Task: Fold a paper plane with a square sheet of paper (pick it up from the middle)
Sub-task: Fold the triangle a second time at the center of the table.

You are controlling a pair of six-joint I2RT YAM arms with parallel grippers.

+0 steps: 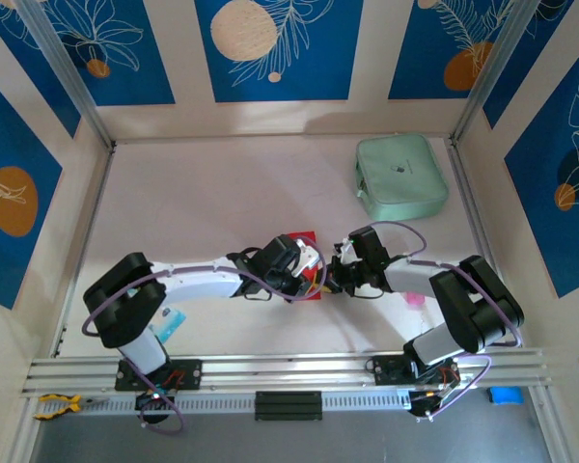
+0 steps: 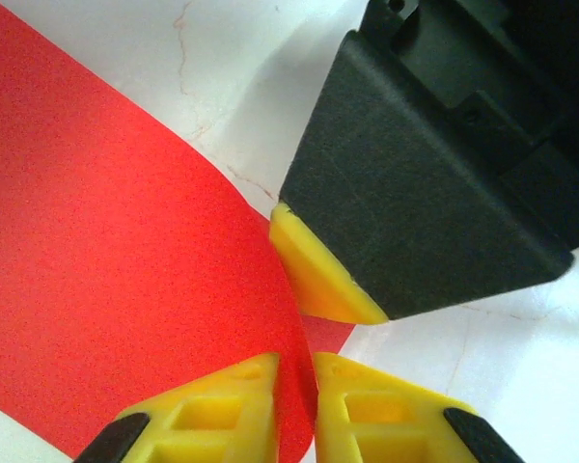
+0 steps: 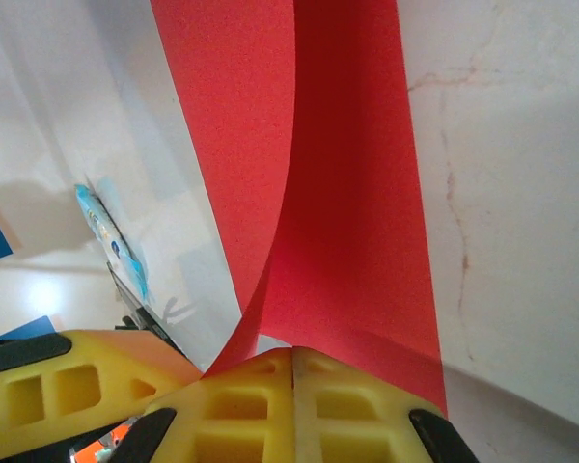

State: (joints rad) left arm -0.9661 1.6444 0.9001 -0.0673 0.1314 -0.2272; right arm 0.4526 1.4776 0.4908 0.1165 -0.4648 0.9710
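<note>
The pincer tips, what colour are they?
Yellow fingertips on black bodies, clearest in the right wrist view, where they pinch the red paper.

Red sheet (image 1: pixel 307 260) largely hidden beneath both hands.

Sheet of paper (image 3: pixel 338 193): thin, matt red. End effector fingertips (image 3: pixel 261 415): smooth yellow plastic. Surface (image 3: pixel 511 193): pale, marble-veined.
</note>
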